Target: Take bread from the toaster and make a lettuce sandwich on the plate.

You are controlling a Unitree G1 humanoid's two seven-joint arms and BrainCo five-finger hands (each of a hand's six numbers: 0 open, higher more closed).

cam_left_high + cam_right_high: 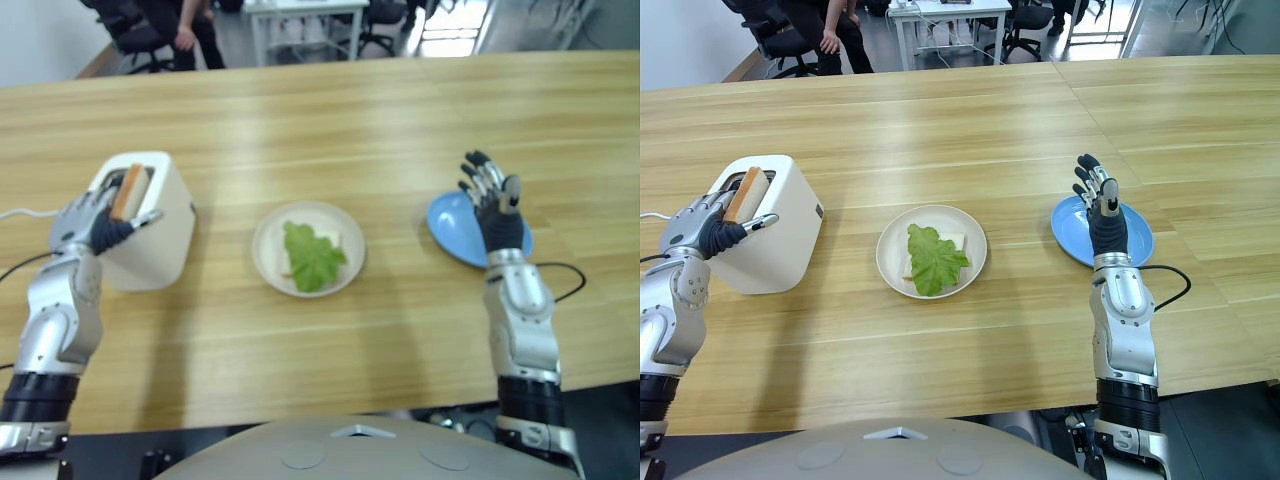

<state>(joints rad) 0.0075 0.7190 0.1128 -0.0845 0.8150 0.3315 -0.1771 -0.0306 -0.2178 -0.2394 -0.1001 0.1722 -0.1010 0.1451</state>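
Your left hand [95, 225] is at the top of the white toaster [160, 245], which stands on the left side of the table [350, 130]. Its fingers are open beside the toast slice [128, 190], which stands upright and sticks out of the slot. In the middle of the table you have the cream plate [262, 250]. On it lies a bread slice [330, 240] with a lettuce leaf [312, 257] on top that covers most of it. Your right hand [492, 200] is raised on the right with its fingers spread and pointing up, holding nothing. It shows in front of a blue plate [445, 225] that lies well apart from the cream one. A white cable [20, 212] runs off the left edge beside the toaster.
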